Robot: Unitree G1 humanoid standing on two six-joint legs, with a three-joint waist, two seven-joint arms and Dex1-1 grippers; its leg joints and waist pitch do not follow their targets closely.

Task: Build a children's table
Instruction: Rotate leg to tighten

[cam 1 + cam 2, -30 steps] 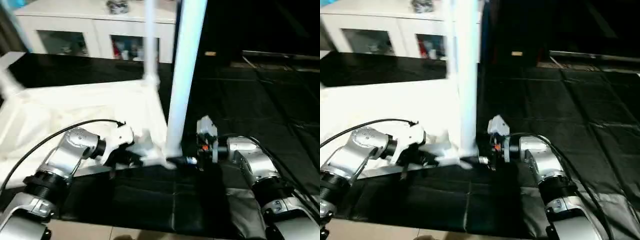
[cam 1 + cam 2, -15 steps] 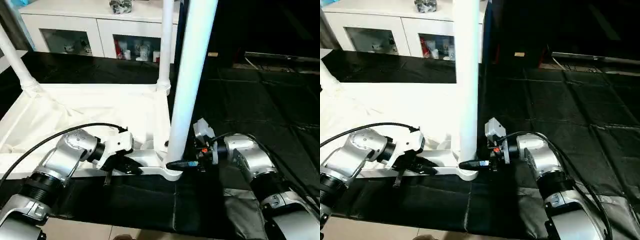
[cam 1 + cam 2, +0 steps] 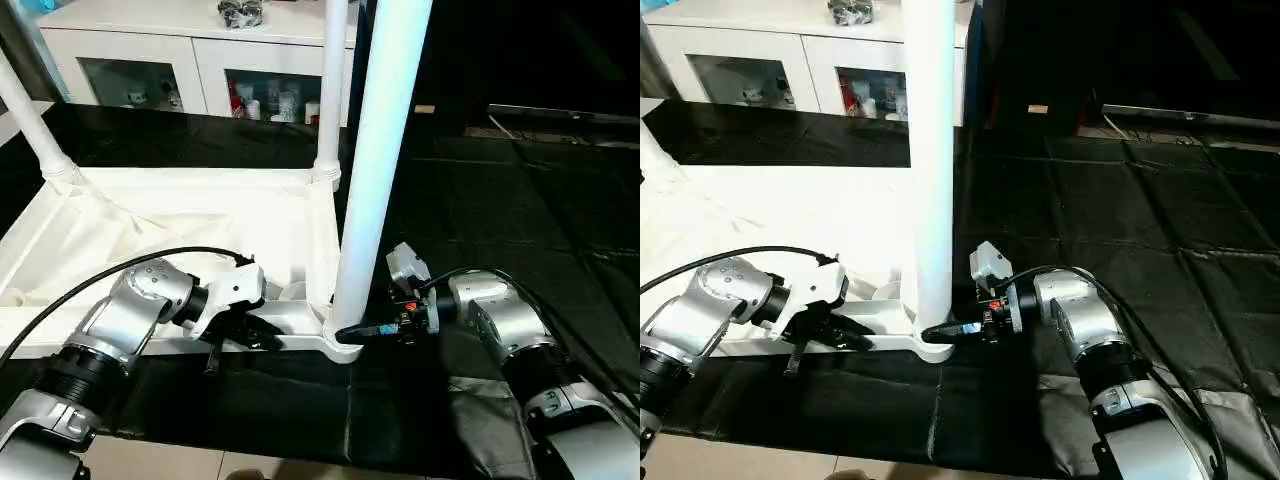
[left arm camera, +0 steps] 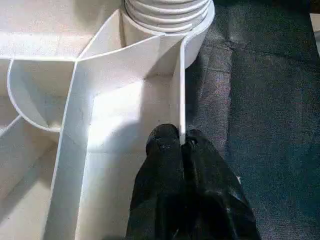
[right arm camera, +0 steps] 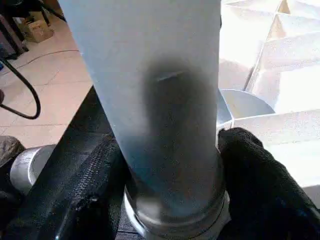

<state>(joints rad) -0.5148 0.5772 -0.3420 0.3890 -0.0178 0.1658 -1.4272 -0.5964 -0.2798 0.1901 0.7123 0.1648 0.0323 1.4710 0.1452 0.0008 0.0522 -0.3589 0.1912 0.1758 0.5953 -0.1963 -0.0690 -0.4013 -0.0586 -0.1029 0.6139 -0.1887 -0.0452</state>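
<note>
On black matting before a white cabinet [image 3: 190,60], upturned tabletop [image 3: 180,230] rim pinched in left gripper [image 4: 181,145], upright near-corner leg [image 3: 375,190] bracketed at base by right gripper [image 5: 170,150], contact unclear.

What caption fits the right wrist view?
Right gripper fingers flank the white leg just above its corner socket.

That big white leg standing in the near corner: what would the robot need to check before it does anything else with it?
1. Leg upright in the corner socket: ok.
2. Right gripper around the leg's base, a finger on each side: ok.
3. Left gripper shut on the tabletop's rim: ok.
4. Leg fully seated: cannot tell.
5. Two far legs standing: ok.
</note>
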